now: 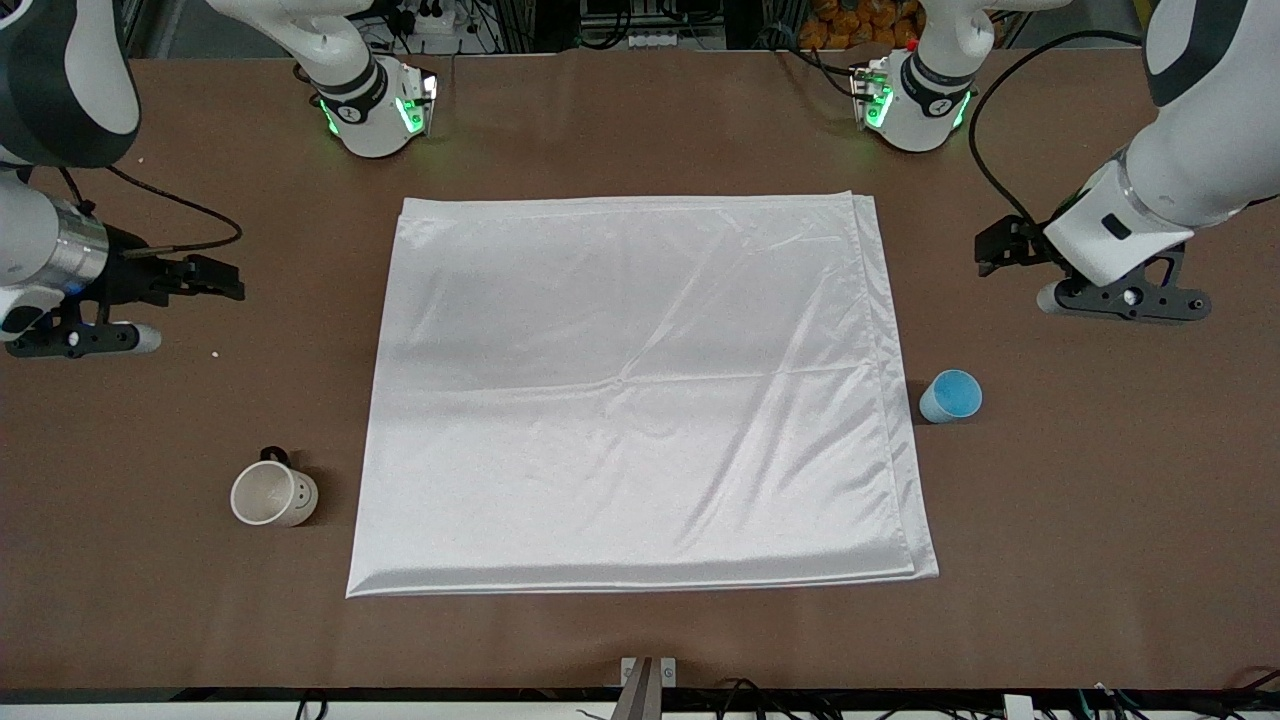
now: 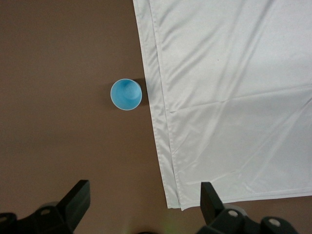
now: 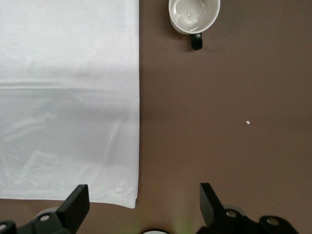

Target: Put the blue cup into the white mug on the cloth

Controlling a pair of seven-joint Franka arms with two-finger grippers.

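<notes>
brown surface [image 1: 640, 120] fills the room's middle, with both arm bases standing along its farthest edge from the front camera.

at the right arm's end, the right gripper [image 1: 150, 300] hangs high over bare surface, well apart from the cloth. its fingers [image 3: 73, 204] are spread wide with nothing between them, as its wrist view shows. this arm waits.

nearer the front camera than that gripper stands the mug [image 1: 273, 493], upright on the surface, just beside the cloth's edge but not touching it. its black handle [image 1: 274, 455] points away from the front camera. it is hollow and bare inside. a tiny white crumb [image 1: 216, 354] lies on the surface between gripper and mug.

the cloth [image 1: 640, 400] lies flat in the middle, creased, its edges doubled over, most plainly along the side toward the left arm's end. nothing sits on it.

just beside that doubled edge, on bare surface, stands the cup [image 1: 951, 395], upright, mouth up, bright blue inside. in the left wrist view it is very close to the cloth's edge, and i cannot tell whether they touch.

at the left arm's end, the left gripper [image 1: 1040, 270] hangs over bare surface, its fingers [image 2: 75, 200] spread wide and holding nothing.
</notes>
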